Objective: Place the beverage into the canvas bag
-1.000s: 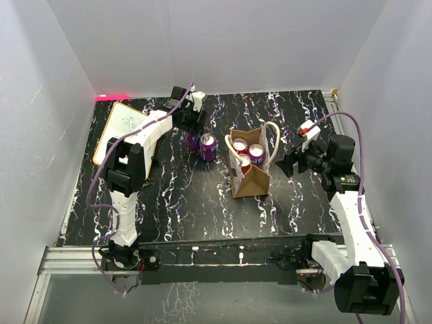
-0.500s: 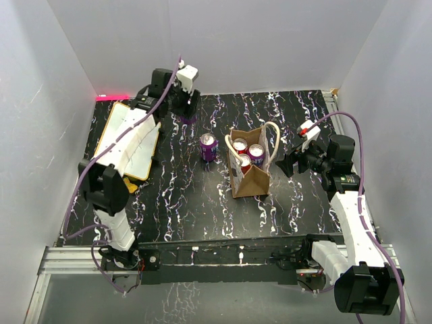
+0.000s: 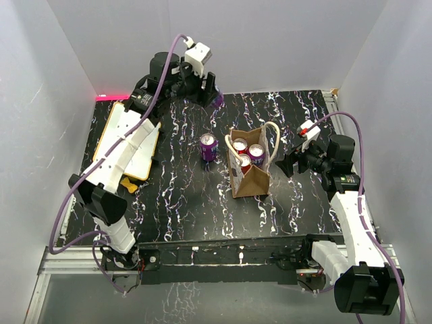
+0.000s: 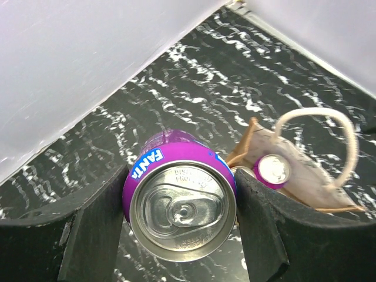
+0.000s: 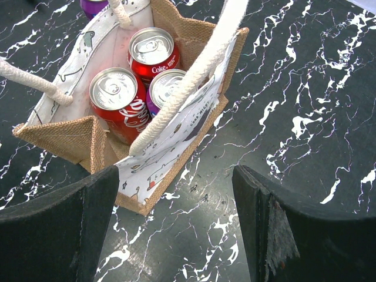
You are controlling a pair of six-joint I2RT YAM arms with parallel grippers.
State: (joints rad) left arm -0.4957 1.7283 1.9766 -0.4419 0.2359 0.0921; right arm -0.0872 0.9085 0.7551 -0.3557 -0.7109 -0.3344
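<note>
Left gripper [image 3: 208, 93] clenched around purple aluminium Fanta can [image 4: 178, 202], aloft, behind and left of tan-brown canvas bag [image 3: 251, 179]. Right gripper [image 3: 289, 164] spread wide, empty, just right of bag. Second purple can [image 3: 208, 147] stands left of bag.

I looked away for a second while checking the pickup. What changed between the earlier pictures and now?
The left gripper, shut on a purple Fanta can, has lifted it off the table and away toward the far side. Earlier it stood beside the other purple can. Unchanged: that other can, the canvas bag and the open right gripper.
</note>
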